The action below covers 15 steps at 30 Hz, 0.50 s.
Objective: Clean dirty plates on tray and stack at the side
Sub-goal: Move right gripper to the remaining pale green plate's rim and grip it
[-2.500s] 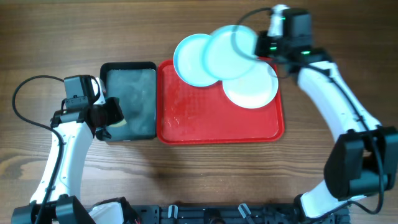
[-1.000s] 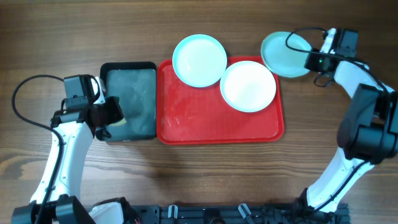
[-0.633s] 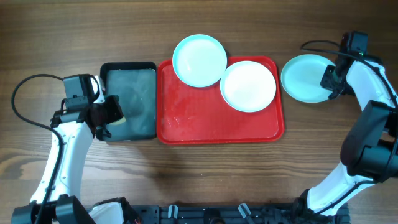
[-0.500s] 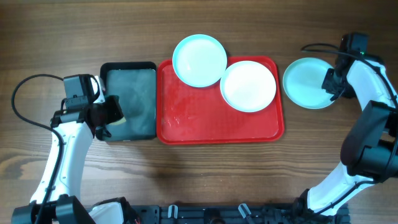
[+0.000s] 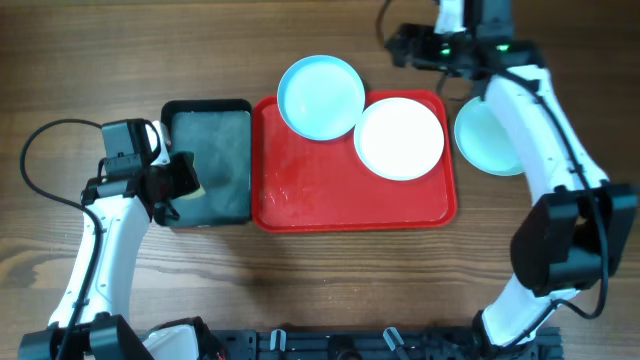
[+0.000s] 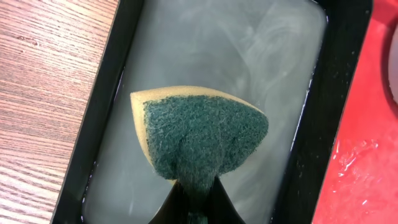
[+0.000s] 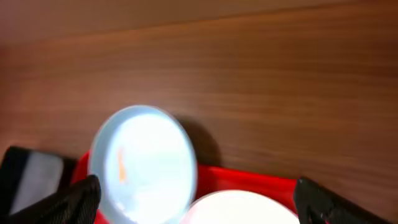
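— What took up most of the view?
— The wooden table (image 5: 300,290). The red tray (image 5: 320,195) lay flat across its middle, and the bare floor of it glistened wet.

— And beside that?
— A smaller black tray (image 5: 205,104) sat against the red tray's left side, rim to rim. It held a shallow pool of cloudy water.

— Where were the plates?
— The white plate (image 5: 400,137) sat on the red tray, in its far right corner. One blue plate (image 5: 320,95) rested on the tray's far rim, partly over the tray and partly over the table. Its edge met the white plate's edge, but I couldn't tell which lay on top. The other blue plate (image 5: 472,135) lay on the table just to the right of the tray, off it altogether. The right arm crossed above part of it.

— And the sponge?
— The sponge (image 6: 199,134) was yellow with a green scouring face, and it hung over the water in the black tray. The left pincer (image 6: 194,186) was clamped on its lower edge and bunched it to a point.

— The right pincer?
— The right pincer (image 7: 196,190) stood spread wide with nothing between its fingers. It was up over the far edge of the table, looking down on the blue plate at the rim and on the white one. That view was blurred.
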### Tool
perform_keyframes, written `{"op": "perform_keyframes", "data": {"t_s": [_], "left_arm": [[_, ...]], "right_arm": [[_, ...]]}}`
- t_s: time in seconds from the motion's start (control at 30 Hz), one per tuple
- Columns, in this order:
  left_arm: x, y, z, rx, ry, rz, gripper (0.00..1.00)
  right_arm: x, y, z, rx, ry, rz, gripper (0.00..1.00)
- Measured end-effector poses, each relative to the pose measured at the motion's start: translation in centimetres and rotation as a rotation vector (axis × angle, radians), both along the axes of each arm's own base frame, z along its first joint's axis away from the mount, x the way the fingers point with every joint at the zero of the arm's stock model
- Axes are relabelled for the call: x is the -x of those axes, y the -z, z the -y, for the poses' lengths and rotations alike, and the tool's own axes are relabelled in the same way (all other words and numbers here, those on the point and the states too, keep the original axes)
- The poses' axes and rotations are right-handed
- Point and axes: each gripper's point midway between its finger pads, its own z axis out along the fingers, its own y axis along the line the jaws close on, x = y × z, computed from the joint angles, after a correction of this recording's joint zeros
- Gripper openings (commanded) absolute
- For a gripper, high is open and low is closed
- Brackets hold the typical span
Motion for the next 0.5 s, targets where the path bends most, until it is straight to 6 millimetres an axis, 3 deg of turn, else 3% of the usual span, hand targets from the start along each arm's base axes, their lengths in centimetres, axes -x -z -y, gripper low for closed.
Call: {"op": "perform_keyframes", "data": {"t_s": [0.07,0.1,0.17,0.2,0.23,0.3,0.4,0.5], "left_arm": [[0.0,0.0,0.0,0.0,0.0,0.002,0.04],[-0.1,0.0,0.0,0.0,0.0,0.002,0.04],[-0.1,0.0,0.0,0.0,0.0,0.002,0.04],[-0.1,0.0,0.0,0.0,0.0,0.002,0.04],[-0.1,0.0,0.0,0.0,0.0,0.002,0.04],[0.0,0.0,0.0,0.0,0.0,0.002,0.04],[0.1,0.3,0.0,0.001,0.0,0.0,0.04],[0.2,0.6,0.0,0.0,0.0,-0.001,0.04]], "right_arm": [[0.4,0.3,-2.4,0.018,-0.062,0.015,0.75],[0.6,1.2,-4.0,0.064,-0.118,0.029,0.69],[0.0,3.4,-5.2,0.159,-0.142,0.044,0.53],[-0.1,5.0,-5.6,0.203,-0.158,0.037,0.52],[-0.6,7.9,-6.0,0.272,-0.182,0.028,0.51],[-1.6,8.7,-6.0,0.305,-0.169,0.061,0.45],[-2.4,11.9,-5.7,0.36,-0.144,0.043,0.41],[-2.0,14.2,-6.0,0.353,-0.17,0.002,0.26]]}}
